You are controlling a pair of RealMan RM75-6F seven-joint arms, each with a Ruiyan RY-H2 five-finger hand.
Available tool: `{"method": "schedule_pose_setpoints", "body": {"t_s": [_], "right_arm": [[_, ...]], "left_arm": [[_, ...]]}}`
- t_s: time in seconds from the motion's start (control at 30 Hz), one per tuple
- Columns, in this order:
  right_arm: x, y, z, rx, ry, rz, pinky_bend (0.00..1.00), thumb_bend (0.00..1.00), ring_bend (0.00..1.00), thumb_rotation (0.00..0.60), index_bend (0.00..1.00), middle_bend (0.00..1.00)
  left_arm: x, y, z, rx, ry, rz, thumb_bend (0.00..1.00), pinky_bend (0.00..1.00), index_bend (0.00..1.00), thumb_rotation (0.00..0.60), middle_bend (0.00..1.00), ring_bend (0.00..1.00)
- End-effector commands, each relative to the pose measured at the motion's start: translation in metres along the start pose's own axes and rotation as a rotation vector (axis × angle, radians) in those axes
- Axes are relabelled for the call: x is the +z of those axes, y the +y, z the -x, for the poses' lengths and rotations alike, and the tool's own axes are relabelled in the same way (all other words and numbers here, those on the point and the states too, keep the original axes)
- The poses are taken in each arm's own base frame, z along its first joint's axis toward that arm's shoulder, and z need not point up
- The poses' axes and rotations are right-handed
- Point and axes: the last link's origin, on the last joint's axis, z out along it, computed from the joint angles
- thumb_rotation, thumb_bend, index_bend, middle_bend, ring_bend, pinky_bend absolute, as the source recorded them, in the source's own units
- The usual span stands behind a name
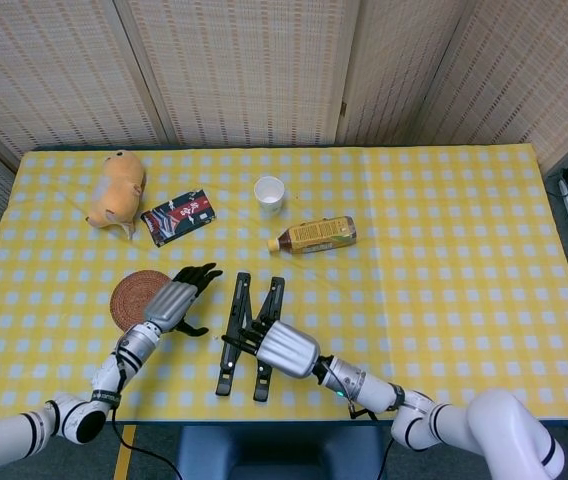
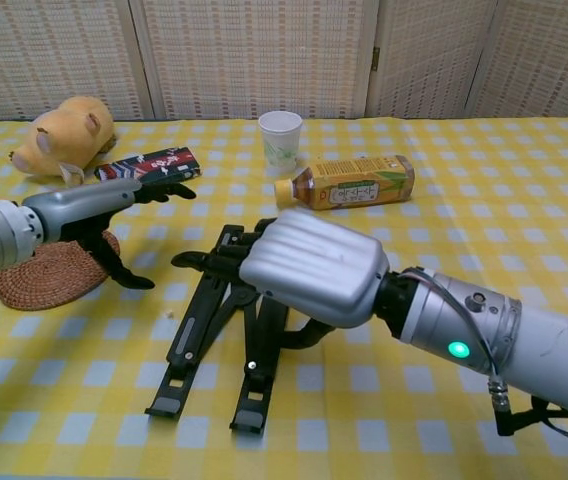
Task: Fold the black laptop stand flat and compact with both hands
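A yellow-and-white checked cloth covers the table (image 1: 444, 250), with woven cane screens (image 1: 244, 70) standing along its far edge. Near the front edge lies the black laptop stand (image 1: 245, 335), its two arms drawn close in a narrow V. The right hand (image 1: 286, 348) rests over the stand with fingers opened out across its bars. The left hand (image 1: 174, 300) is off it, fingers spread and holding nothing, above a round woven coaster (image 1: 136, 300). Further back sit a plush toy (image 1: 117, 187), a dark snack packet (image 1: 178, 216), a paper cup (image 1: 269, 192) and a tea bottle (image 1: 314, 235) on its side.
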Motion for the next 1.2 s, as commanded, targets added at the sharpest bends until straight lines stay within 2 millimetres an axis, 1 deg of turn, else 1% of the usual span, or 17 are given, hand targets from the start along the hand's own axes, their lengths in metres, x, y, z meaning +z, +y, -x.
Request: {"method": "schedule_pose_setpoints", "body": {"t_s": [0.03, 0.1, 0.2, 0.27, 0.5, 0.73, 0.97, 1.2], "right_arm": [[0.012, 0.013, -0.029, -0.049, -0.189, -0.053, 0.07, 0.22, 0.14, 0.6, 0.0, 0.06], [0.016, 0.014, -0.033, -0.064, -0.253, -0.073, 0.01, 0.22, 0.08, 0.6, 0.0, 0.01], [0.021, 0.014, -0.035, -0.096, -0.334, -0.1, 0.0, 0.22, 0.02, 0.6, 0.0, 0.0], [0.025, 0.015, -0.034, -0.112, -0.365, -0.105, 0.0, 0.22, 0.0, 0.6, 0.0, 0.0], [0.044, 0.012, -0.029, -0.15, -0.418, -0.121, 0.0, 0.22, 0.0, 0.6, 0.0, 0.0], [0.062, 0.008, -0.029, -0.154, -0.459, -0.141, 0.0, 0.22, 0.0, 0.6, 0.0, 0.0], [0.072, 0.005, -0.028, -0.166, -0.506, -0.162, 0.0, 0.22, 0.0, 0.6, 0.0, 0.0], [0.077, 0.003, -0.025, -0.184, -0.538, -0.168, 0.0, 0.22, 0.0, 0.6, 0.0, 0.01]], "left_arm": [[-0.011, -0.006, -0.012, -0.017, 0.028, -0.006, 0.21, 0.0, 0.0, 0.6, 0.0, 0.0], [-0.015, -0.008, -0.016, -0.024, 0.035, -0.007, 0.21, 0.0, 0.0, 0.6, 0.0, 0.0], [-0.021, -0.012, -0.022, -0.038, 0.045, -0.012, 0.21, 0.0, 0.0, 0.6, 0.0, 0.0], [-0.023, -0.014, -0.024, -0.049, 0.05, -0.016, 0.21, 0.0, 0.0, 0.6, 0.0, 0.0], [-0.026, -0.026, -0.028, -0.07, 0.066, -0.041, 0.21, 0.0, 0.0, 0.6, 0.0, 0.0], [-0.031, -0.037, -0.031, -0.086, 0.071, -0.065, 0.21, 0.0, 0.0, 0.6, 0.0, 0.0], [-0.033, -0.044, -0.03, -0.101, 0.081, -0.072, 0.21, 0.0, 0.0, 0.6, 0.0, 0.0], [-0.035, -0.046, -0.03, -0.116, 0.086, -0.074, 0.21, 0.0, 0.0, 0.6, 0.0, 0.0]]}}
